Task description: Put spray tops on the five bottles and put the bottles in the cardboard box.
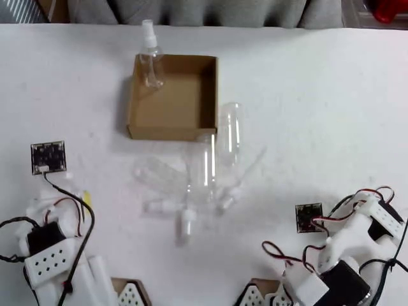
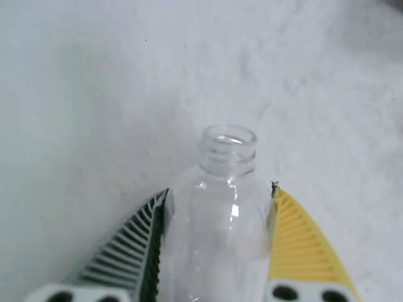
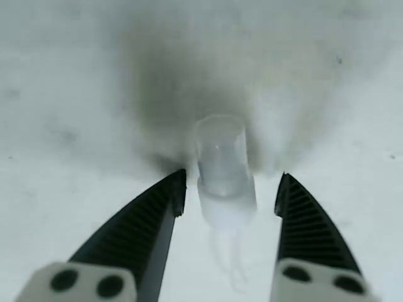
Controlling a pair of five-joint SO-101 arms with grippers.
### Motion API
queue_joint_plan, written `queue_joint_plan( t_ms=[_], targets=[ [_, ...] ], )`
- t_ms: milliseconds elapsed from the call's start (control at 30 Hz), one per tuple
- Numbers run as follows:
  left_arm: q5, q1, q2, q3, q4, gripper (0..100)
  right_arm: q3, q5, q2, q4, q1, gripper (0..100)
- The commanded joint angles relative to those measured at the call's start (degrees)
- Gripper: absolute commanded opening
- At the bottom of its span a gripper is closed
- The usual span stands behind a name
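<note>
Fingers (image 2: 302, 245) of the left end effector (image 2: 220, 190), one grey and one yellow, are closed against both sides of the held bottle (image 2: 220, 226). This bottle is clear and empty, with a bare threaded neck. On the white worktop (image 1: 319, 95), the cardboard box (image 1: 182, 105) holds one capped bottle (image 1: 152, 64), leaning over the rim at its far left corner. Just in front of the box, three more clear bottles lie on their sides: the left lying bottle (image 1: 152, 172), middle lying bottle (image 1: 205, 167) and right lying bottle (image 1: 230, 132). Loose spray tops (image 1: 185, 224) lie among them. The right end effector (image 3: 231, 175) stands open, its black fingers (image 3: 145, 233) either side of a translucent spray top (image 3: 221, 163), with a gap showing on each side.
</note>
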Motion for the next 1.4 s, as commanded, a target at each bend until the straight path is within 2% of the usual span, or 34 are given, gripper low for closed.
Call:
queue_joint_plan(
  t_ms=[0,67,167,233,367,533,667,800,933,1033,1200,1367],
  targets=[
    [-0.5,0.4,-1.1,-0.3,-1.9,2,-0.9,-0.4,0.1,-0.8,-0.1,19.0],
    [-0.5,0.4,-1.1,-0.3,-1.9,2,-0.9,-3.3,-0.1,-0.7,-0.4,14.1],
    [-0.5,0.4,-1.1,-0.3,-1.9,2,-2.4,-8.4,-0.1,-0.7,-1.5,0.2],
    [-0.5,0.4,-1.1,-0.3,-1.9,2,-3.9,-13.2,0.0,-0.7,-2.1,3.9],
    [-0.5,0.4,-1.1,-0.3,-1.9,2,-6.5,-24.0,-0.1,-0.7,-3.6,1.8],
    [-0.5,0.4,-1.1,-0.3,-1.9,2,-11.5,-45.0,-0.1,-0.5,-6.8,1.5],
    [-0.5,0.4,-1.1,-0.3,-1.9,2,-14.8,-65.3,-3.2,0.0,-7.3,1.5],
    [-0.5,0.4,-1.1,-0.3,-1.9,2,-14.8,-82.3,-10.9,5.8,-7.6,1.5],
    [-0.5,0.4,-1.1,-0.3,-1.9,2,-14.9,-90.7,-19.4,16.2,-9.9,1.5],
    [-0.5,0.4,-1.1,-0.2,-1.9,2,-14.8,-94.6,-24.5,21.9,-14.3,1.5],
    [-0.5,0.4,-1.1,0.0,-1.9,2,-14.8,-100.9,-30.2,22.5,-21.6,1.5],
    [-0.5,0.4,-1.2,0.2,-1.9,2,-14.7,-113.1,-33.5,22.8,-29.6,1.5]
  ],
)
